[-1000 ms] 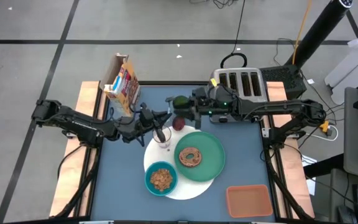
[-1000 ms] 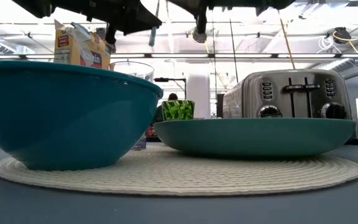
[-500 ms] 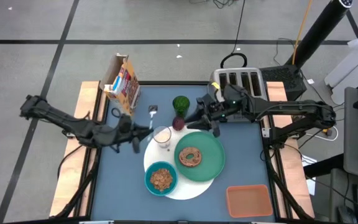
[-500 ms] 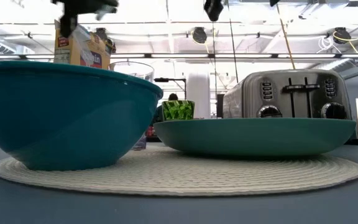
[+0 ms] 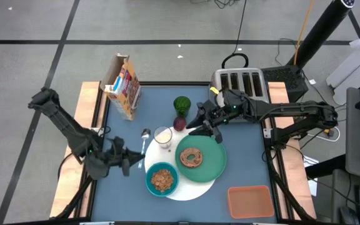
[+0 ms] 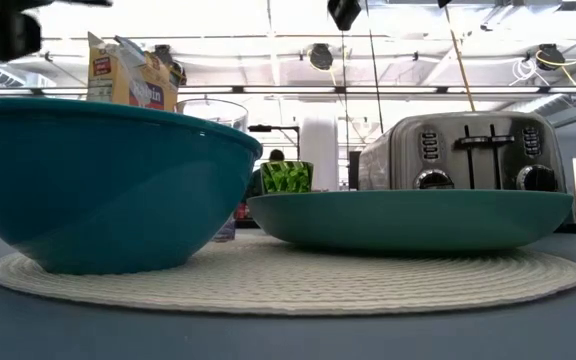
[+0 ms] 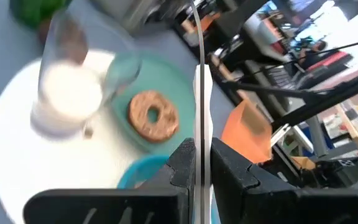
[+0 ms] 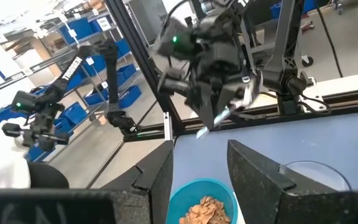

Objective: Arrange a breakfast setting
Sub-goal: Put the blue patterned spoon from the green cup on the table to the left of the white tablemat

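Left gripper (image 7: 196, 163), fingers clamped on the thin metal spoon (image 5: 144, 139) (bowl end near the milk glass (image 5: 163, 136)), left of the woven white round disc (image 5: 189, 187). Right gripper (image 5: 200, 125), fingers apart and empty, above the glossy green dinner plate (image 5: 212, 164) bearing the ring-shaped bagel (image 5: 190, 157).

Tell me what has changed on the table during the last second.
The left gripper, shut on the spoon, carried it from beside the glass back toward the table's left front. The right gripper drew back slightly right, empty. Plate, bagel, bowl stayed.
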